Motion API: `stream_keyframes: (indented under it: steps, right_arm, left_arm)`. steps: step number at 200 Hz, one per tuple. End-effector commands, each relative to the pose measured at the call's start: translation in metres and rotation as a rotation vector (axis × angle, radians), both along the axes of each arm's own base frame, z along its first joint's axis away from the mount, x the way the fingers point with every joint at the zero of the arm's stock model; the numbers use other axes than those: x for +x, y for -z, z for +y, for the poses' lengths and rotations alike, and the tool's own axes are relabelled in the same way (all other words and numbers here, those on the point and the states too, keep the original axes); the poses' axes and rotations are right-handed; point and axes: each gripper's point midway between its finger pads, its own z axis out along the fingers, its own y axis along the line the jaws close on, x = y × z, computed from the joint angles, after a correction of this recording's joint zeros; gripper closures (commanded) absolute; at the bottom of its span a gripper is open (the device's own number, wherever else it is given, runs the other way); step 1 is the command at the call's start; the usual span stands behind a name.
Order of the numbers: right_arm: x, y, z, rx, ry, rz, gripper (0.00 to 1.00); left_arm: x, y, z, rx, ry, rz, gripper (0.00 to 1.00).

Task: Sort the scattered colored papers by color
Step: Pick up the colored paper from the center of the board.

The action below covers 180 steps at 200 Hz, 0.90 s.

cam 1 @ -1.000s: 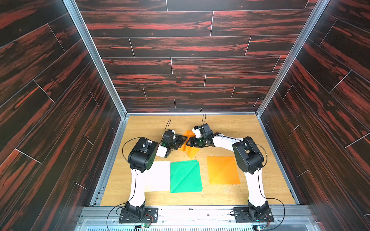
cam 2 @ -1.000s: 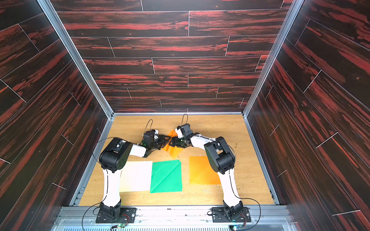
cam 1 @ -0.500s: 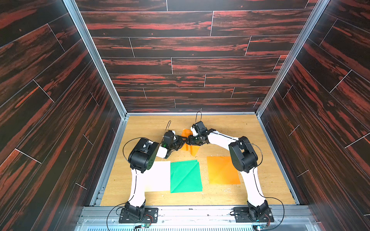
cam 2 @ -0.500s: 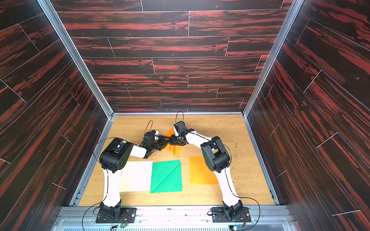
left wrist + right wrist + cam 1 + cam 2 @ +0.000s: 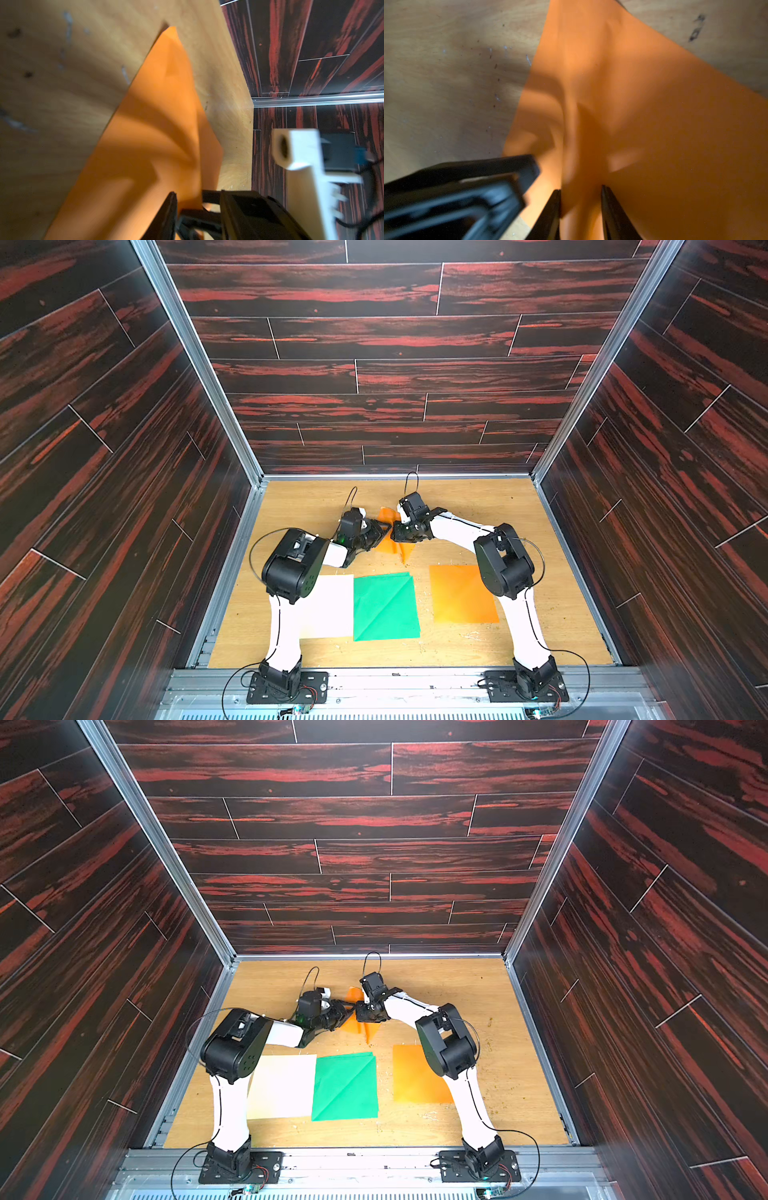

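A crumpled orange paper sits raised off the table at mid-back, between both grippers. My left gripper is part open around a raised fold of it. My right gripper faces the left one almost tip to tip, its jaws part open around a ridge of the same sheet. Nearer the front, three papers lie flat in a row: a cream-white one, a green one with a diagonal crease, and an orange one partly under the right arm.
The wooden tabletop is boxed in by dark red-streaked walls on three sides, with metal rails along its edges. Both arm bases stand on the front rail. Small crumbs dot the table's right part.
My right gripper has moved left up to the left gripper and narrowed its jaws onto the orange sheet. The sheet has bunched up between them. The left arm has hardly moved.
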Motion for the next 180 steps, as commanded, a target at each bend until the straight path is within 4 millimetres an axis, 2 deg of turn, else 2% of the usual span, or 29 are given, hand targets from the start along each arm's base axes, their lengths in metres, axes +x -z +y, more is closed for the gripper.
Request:
stream_keyframes:
  steps: [1,28,59,89,119,180]
  right_arm:
    - [-0.034,0.061,-0.046,-0.219,0.027,0.167,0.67]
    - [-0.033,0.052,-0.045,-0.213,0.021,0.158,0.67]
    - [-0.032,0.033,-0.042,-0.186,0.016,0.131,0.67]
    - [-0.032,0.013,-0.034,-0.137,-0.004,0.116,0.66]
    - [-0.033,-0.007,-0.025,-0.079,-0.023,0.107,0.66]
    - [-0.025,-0.033,-0.011,-0.01,-0.04,0.078,0.67]
  left_arm:
    - [0.002,-0.039,0.016,0.097,-0.008,-0.09,0.59]
    - [0.003,-0.036,0.033,0.151,-0.02,-0.075,0.57]
    - [0.001,-0.015,0.048,0.199,-0.04,-0.039,0.57]
    - [0.001,0.002,0.046,0.188,-0.023,-0.021,0.57]
    - [0.002,0.009,0.045,0.17,-0.024,-0.018,0.57]
    - [-0.002,-0.009,0.05,0.148,-0.044,-0.066,0.57]
